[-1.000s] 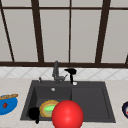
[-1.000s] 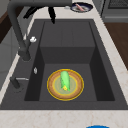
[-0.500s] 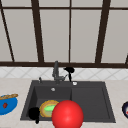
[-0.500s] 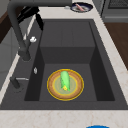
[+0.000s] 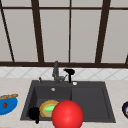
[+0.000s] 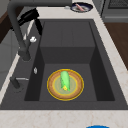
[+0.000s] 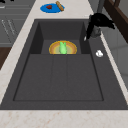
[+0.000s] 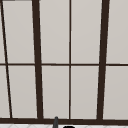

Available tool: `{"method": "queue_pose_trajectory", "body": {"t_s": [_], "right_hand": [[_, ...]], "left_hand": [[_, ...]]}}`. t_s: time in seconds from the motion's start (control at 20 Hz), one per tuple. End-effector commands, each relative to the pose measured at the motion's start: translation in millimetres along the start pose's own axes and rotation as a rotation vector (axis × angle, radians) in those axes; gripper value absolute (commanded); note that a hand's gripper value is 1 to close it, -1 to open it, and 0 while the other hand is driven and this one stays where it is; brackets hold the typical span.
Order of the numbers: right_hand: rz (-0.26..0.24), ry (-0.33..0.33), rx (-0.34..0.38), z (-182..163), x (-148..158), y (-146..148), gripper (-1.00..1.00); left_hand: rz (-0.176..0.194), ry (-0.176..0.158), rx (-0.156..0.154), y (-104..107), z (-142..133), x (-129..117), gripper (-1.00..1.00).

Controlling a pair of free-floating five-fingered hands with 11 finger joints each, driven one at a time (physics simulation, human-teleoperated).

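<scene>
A big red ball (image 5: pixel 67 115) shows low in the front view, before the dark sink (image 5: pixel 90 100). My left hand (image 5: pixel 33 113) is a black shape beside it, over the sink's front left corner. In the left basin lies a yellow plate (image 5: pixel 44 111) (image 6: pixel 52 87) (image 7: pixel 53 47) with a green vegetable (image 6: pixel 65 80) (image 7: pixel 63 47) on it. My right hand (image 5: pixel 69 72) (image 6: pixel 30 16) (image 7: pixel 100 21) hovers at the back rim next to the faucet (image 5: pixel 55 72), fingers straight, one pointing down, holding nothing.
On the left counter stands a blue plate (image 5: pixel 7 106) (image 7: pixel 51 7) with food. A dark plate (image 5: pixel 125 110) (image 6: pixel 80 7) with food is on the right counter. A small white knob (image 6: pixel 33 39) sits on the back rim. A window fills the wall behind.
</scene>
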Motion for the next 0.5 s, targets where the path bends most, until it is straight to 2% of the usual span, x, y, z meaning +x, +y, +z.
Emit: {"method": "queue_pose_trajectory", "body": {"t_s": [0.0,0.1,0.3,0.45], "right_hand": [[-0.020,0.019,0.076,-23.6,-15.4,10.4,-1.00],[-0.037,-0.004,0.075,-23.0,-17.4,14.8,-1.00],[-0.093,-0.042,0.093,6.4,3.3,18.0,-1.00],[-0.108,-0.027,0.136,11.6,12.0,19.5,-1.00]], "left_hand": [[0.000,0.000,0.000,0.0,0.0,0.0,0.00],[0.000,0.000,0.000,0.0,0.0,0.0,0.00],[0.000,0.000,0.000,0.0,0.0,0.0,0.00],[0.000,0.000,0.000,0.0,0.0,0.0,0.00]]}}
